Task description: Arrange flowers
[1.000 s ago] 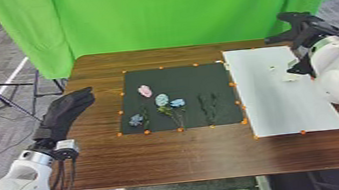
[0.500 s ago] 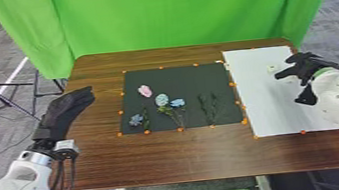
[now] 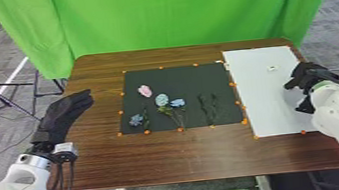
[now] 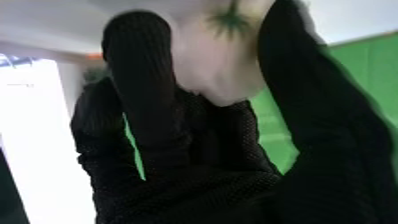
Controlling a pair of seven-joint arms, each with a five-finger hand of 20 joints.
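Observation:
Over the right side of the white sheet (image 3: 270,108) is my right hand (image 3: 311,75), low near the paper. In the right wrist view, my right hand (image 4: 191,150) has its fingers and thumb extended, with a pale flower (image 4: 213,60) with a green part between them. A small white flower (image 3: 272,68) lies farther back on the sheet. On the black mat (image 3: 208,74) lie a pink flower (image 3: 145,91), a pale blue flower (image 3: 162,99), a blue flower (image 3: 178,102), a darker blue one (image 3: 136,120) and dark green stems (image 3: 209,106). My left hand (image 3: 67,110) is open above the table's left edge.
The brown table (image 3: 181,154) extends in front of the mat. Orange markers line the edges of mat and sheet. A green curtain (image 3: 176,14) hangs behind the table, and a tripod (image 3: 1,96) stands to the left.
My right hand has come down and nearer from the back right corner, and now covers the spot where a second pale flower lay on the sheet. My left hand has stayed put.

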